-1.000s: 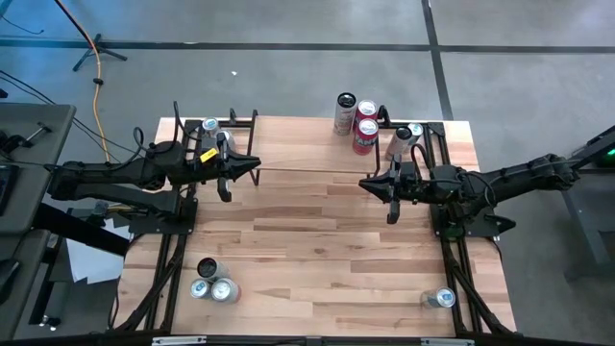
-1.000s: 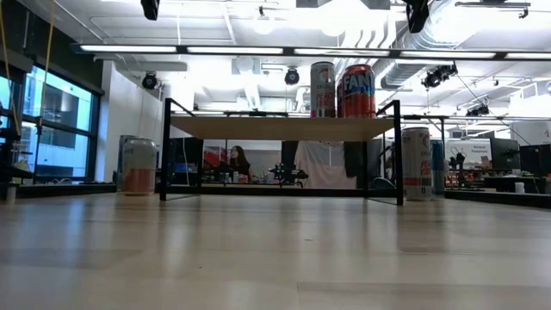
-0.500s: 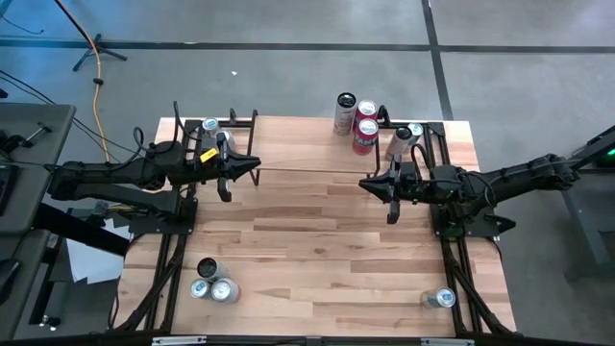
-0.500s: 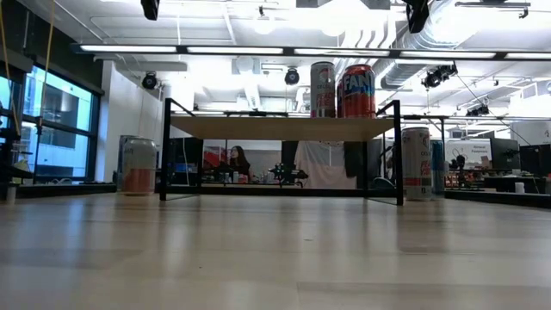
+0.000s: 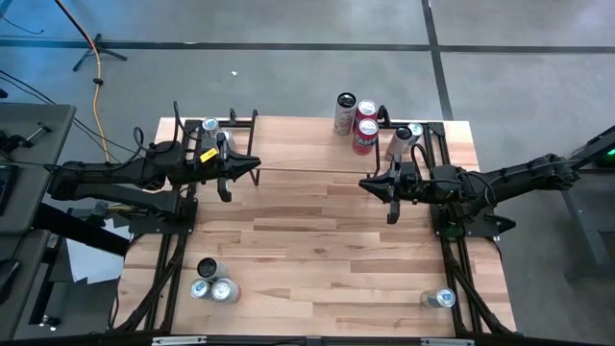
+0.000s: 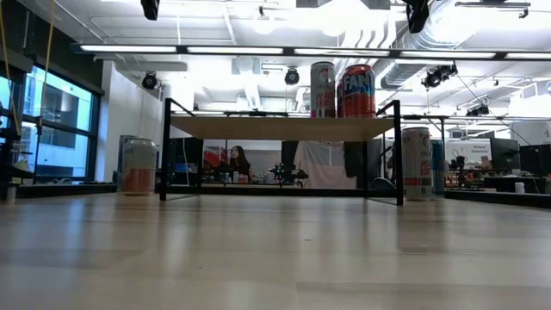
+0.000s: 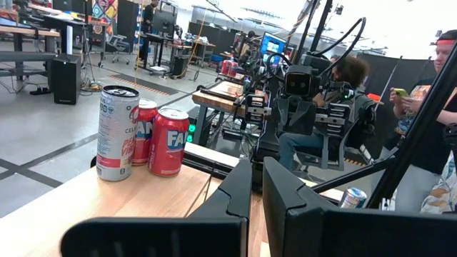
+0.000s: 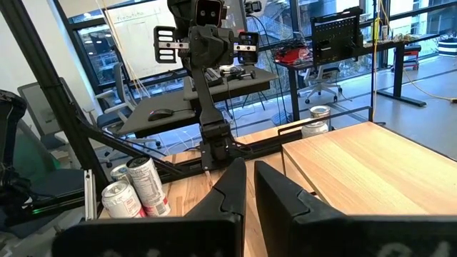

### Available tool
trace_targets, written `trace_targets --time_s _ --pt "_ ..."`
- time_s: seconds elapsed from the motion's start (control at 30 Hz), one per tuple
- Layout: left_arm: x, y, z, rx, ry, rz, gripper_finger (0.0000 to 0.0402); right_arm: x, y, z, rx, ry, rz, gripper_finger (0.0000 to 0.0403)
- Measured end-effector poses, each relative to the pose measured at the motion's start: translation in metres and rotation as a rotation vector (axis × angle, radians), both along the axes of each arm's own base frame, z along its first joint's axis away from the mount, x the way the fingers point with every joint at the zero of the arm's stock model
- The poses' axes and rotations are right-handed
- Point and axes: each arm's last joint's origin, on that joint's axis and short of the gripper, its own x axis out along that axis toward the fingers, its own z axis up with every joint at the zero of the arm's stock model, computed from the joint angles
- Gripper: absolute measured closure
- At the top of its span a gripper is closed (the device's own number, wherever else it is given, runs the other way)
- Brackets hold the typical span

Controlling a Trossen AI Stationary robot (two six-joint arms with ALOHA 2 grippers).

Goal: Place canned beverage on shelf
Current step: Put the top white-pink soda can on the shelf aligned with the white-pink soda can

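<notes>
Shut tight on nothing: left gripper, fingers pressed together, hung high over the table at the near edge of the shelf, towards its left end. Likewise shut and empty: right gripper, facing the left one from the right, just near of the shelf's front edge, well apart from every can.

On the shelf, at its far right end: 3 upright cans in a tight cluster.
- 1 tall pale can, farthest left of the 3.
- 2 red cans, side by side with it, touching or nearly so.

From table height, only the pale can and 1 red can plain to see on the plank; the 3rd probably hidden behind them.

Under the shelf: nothing but bare tabletop between the thin black legs.

On the table, off the shelf:
- 2 cans standing just beyond the shelf's left end.
- 2 cans standing just beyond its right end, close to the right arm.
- 3 cans bunched at the near left corner.
- 1 lone can at the near right corner.

Beyond the table, a seated person in the room.
</notes>
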Motion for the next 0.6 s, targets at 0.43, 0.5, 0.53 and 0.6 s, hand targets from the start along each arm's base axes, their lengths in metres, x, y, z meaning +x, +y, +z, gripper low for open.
trace_targets --time_s 0.43,0.5,0.53,0.6 --pt "0.0000 0.0000 0.0000 0.017 0.003 0.001 0.0401 0.0000 0.0000 0.0000 0.000 0.000 0.000 0.0387" --pt "0.0000 -0.0001 0.0000 0.017 0.003 0.000 0.0401 0.0000 0.0000 0.0000 0.000 0.000 0.000 0.0387" --pt "0.0000 -0.0001 0.0000 0.017 0.003 0.000 0.0401 0.0000 0.0000 0.0000 0.000 0.000 0.000 0.0387" --pt "0.0000 0.0000 0.0000 0.017 0.004 0.000 0.0401 0.0000 0.0000 0.0000 0.000 0.000 0.000 0.0387"
